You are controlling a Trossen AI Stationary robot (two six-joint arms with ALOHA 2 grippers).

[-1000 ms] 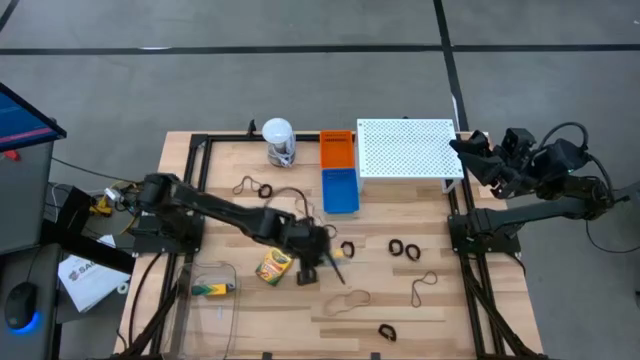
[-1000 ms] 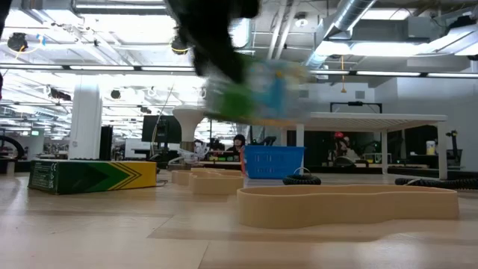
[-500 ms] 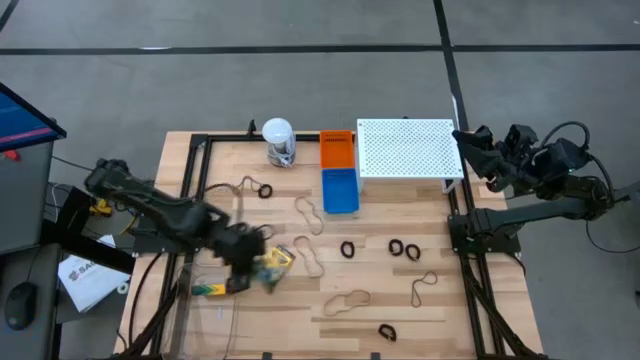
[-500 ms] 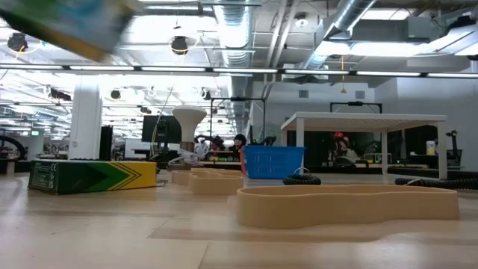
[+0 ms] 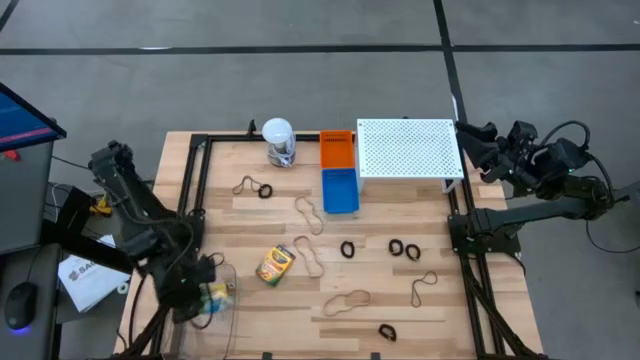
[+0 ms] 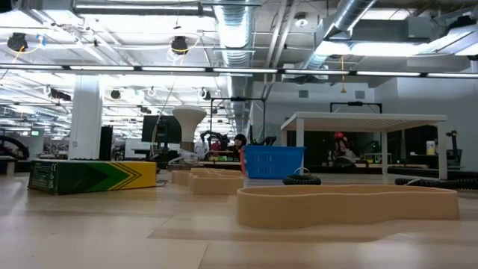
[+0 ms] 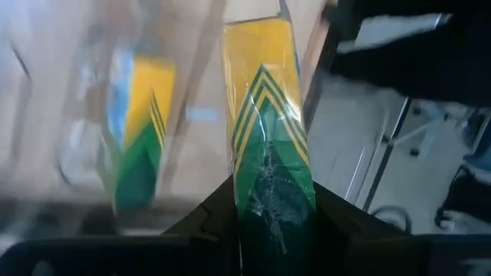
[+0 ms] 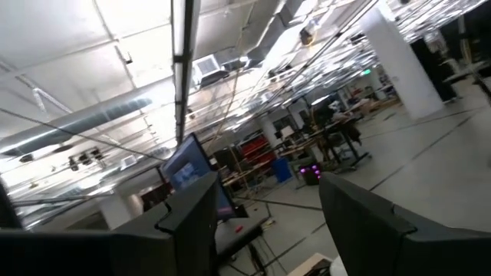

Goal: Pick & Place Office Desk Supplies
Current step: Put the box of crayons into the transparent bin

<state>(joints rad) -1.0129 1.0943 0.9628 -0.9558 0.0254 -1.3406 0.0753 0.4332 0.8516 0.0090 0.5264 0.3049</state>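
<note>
Over the table's front-left corner, the left gripper (image 5: 197,297) hangs clamped on a crayon box (image 7: 268,153), apparently to set it in the clear bin (image 5: 225,272) beside another box (image 7: 136,138). A further box (image 5: 274,265) lies mid-table. Bin walls leave ample slack. Off the table's right edge, the right gripper (image 5: 478,137) waits, fingers apart.
</note>
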